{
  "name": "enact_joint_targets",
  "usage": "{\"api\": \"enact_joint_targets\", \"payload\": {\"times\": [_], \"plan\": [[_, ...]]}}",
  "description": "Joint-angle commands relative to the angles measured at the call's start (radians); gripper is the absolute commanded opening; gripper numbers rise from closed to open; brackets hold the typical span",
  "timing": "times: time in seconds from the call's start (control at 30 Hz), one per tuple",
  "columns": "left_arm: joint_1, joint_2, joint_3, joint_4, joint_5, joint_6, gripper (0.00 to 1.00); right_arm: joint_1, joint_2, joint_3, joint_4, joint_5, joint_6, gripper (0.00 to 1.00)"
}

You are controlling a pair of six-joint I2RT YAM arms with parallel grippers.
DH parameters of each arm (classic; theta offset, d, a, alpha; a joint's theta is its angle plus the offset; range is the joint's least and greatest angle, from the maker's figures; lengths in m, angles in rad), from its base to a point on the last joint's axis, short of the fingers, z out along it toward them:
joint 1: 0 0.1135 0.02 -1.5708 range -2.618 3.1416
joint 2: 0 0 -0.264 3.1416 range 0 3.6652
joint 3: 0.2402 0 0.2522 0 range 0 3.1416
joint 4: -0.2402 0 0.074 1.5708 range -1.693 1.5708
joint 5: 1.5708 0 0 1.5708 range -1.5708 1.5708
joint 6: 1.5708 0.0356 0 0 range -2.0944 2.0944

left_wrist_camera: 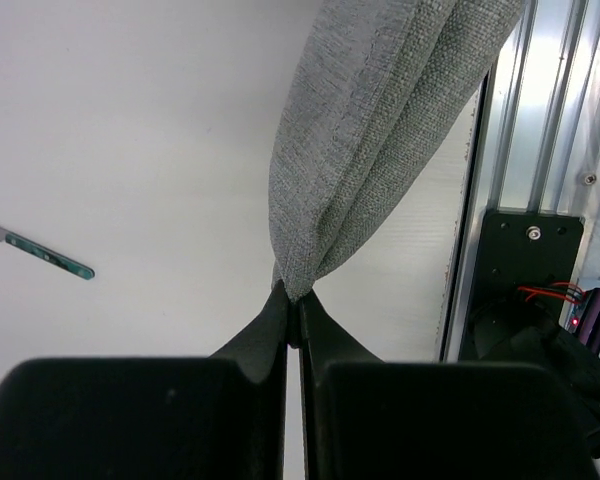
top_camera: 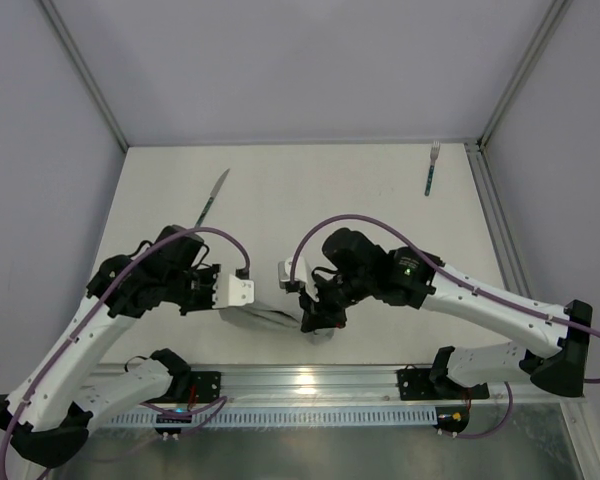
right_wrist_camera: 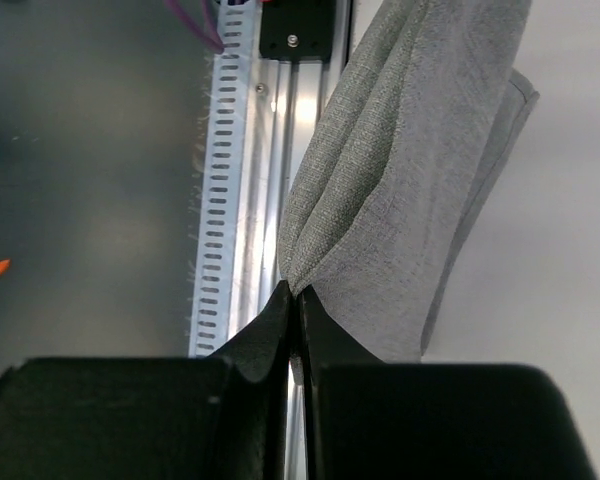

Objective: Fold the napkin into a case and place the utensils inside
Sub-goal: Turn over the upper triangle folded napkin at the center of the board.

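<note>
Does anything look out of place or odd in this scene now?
Nothing is spilled or damaged. Only the napkin is bunched, not flat: the left pincer and the right pincer each pinch it. The knife and the fork lie far apart.

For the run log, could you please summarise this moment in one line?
left gripper: shut on napkin | right gripper: shut on napkin | knife, fork: on table

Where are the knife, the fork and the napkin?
knife (top_camera: pixel 213 196), top view, mid-length.
fork (top_camera: pixel 430 178), top view, on its handle.
napkin (left_wrist_camera: pixel 380 130), left wrist view, on the hanging folds above the closed fingers.
</note>
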Motion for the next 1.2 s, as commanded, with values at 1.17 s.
{"api": "enact_joint_targets", "payload": {"times": [1.17], "plan": [[0.107, 0.427, 0.147, -0.252, -0.027, 0.126, 0.00, -0.375, 0.008, -0.386, 0.493, -0.440, 0.392, 0.03]]}}
